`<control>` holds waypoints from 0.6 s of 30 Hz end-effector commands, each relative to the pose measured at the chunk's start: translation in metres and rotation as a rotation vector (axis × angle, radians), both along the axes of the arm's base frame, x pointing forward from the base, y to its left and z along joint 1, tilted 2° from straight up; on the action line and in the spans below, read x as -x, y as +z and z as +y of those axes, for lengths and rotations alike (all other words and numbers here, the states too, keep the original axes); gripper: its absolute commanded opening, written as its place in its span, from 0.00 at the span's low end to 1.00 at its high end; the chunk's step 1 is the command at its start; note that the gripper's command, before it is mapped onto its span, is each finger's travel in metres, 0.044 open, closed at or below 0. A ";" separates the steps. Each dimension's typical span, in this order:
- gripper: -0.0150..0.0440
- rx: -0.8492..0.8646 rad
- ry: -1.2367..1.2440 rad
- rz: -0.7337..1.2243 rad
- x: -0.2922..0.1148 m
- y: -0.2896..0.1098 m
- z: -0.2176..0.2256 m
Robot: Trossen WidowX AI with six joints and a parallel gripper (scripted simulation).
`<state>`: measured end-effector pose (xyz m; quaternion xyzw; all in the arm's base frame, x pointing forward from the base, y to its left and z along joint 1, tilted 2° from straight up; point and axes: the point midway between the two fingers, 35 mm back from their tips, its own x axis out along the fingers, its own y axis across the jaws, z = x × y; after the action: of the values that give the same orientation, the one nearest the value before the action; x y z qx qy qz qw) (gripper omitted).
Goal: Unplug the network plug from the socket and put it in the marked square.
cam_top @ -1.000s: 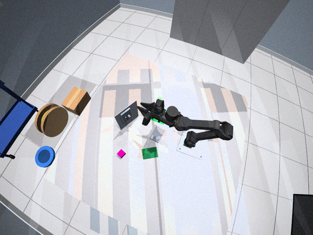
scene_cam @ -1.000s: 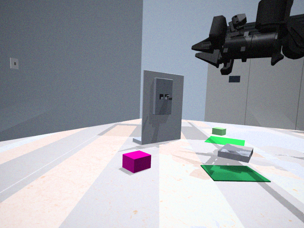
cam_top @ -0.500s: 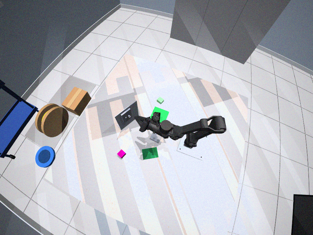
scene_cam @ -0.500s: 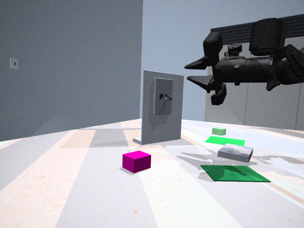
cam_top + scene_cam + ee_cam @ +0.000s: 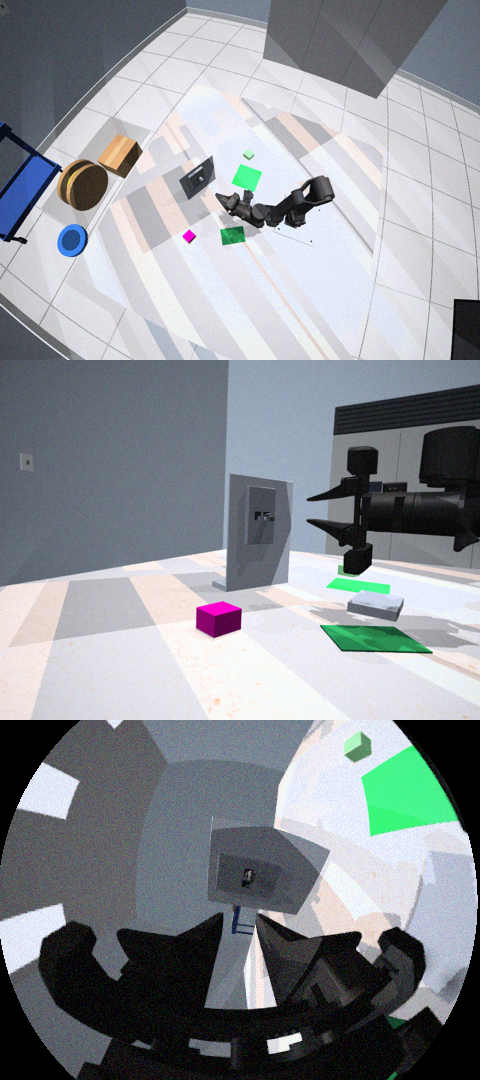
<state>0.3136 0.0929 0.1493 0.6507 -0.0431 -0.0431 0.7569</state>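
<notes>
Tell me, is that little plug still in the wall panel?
In. The plug sits in the panel; the gripper is apart from it, holding nothing.

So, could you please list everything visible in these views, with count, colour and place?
Upright panel: one, grey, standing mid-table.
Network plug: one, silvery, seated in the panel's socket plate.
Cube: one, magenta, on the table in front of the panel.
Flat squares: two, bright green beyond the gripper, dark green nearer the exterior camera.
Small block: one, pale green, past the bright square.
Flat slab: one, grey, between the two squares.
Cardboard box: one, tan, on the floor.
Wooden spool: one, brown, beside the box.
Ring: one, blue, on the floor.
Cart: one, blue, at the left edge.
Cabinets: grey, along the far wall.
Gripper: one, black, partly open, empty, facing the panel without touching it.
</notes>
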 end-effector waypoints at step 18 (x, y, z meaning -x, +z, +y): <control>0.52 -0.138 -0.013 -0.009 -0.026 -0.016 -0.013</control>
<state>0.3271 0.0836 0.1330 0.6996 -0.0481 -0.0496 0.7112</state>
